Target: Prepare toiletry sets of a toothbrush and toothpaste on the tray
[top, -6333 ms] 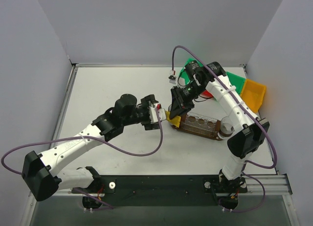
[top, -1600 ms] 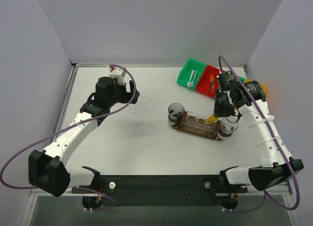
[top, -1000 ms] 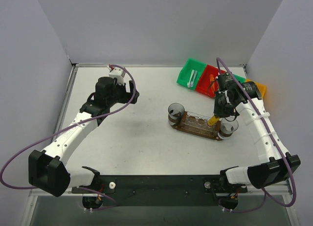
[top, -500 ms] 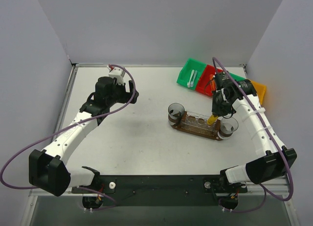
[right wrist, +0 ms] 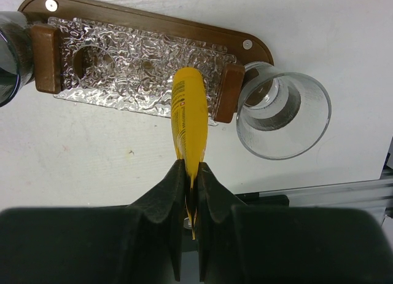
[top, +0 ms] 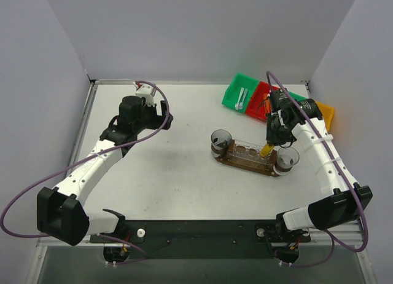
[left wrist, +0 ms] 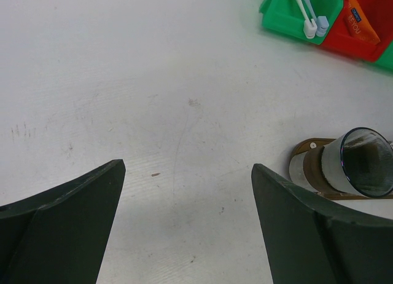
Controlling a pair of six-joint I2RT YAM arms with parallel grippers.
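Note:
The dark brown wooden tray [top: 236, 161] lies right of centre, with a clear cup at its left end [top: 221, 139] and another at its right end [top: 287, 158]. My right gripper [top: 274, 133] is shut on the flat end of a yellow toothpaste tube [right wrist: 188, 118]. The tube hangs cap-down over the tray's right end [right wrist: 245, 43], beside the empty right cup [right wrist: 270, 145]. White toothbrushes [top: 241, 98] lie in the green bin [top: 232, 90]. My left gripper [left wrist: 187, 167] stands open and empty over bare table, far left of the tray [left wrist: 304, 158].
A red bin [top: 258, 109] with orange tubes and a yellow bin [top: 324, 115] stand beside the green one at the back right. A crinkled clear insert with round holes [right wrist: 129, 56] covers the tray. The table's near edge rail runs well to the near side of my right gripper.
My right wrist has shifted slightly left while the yellow tube stays over the tray's right end. The left arm has not moved in the last second.

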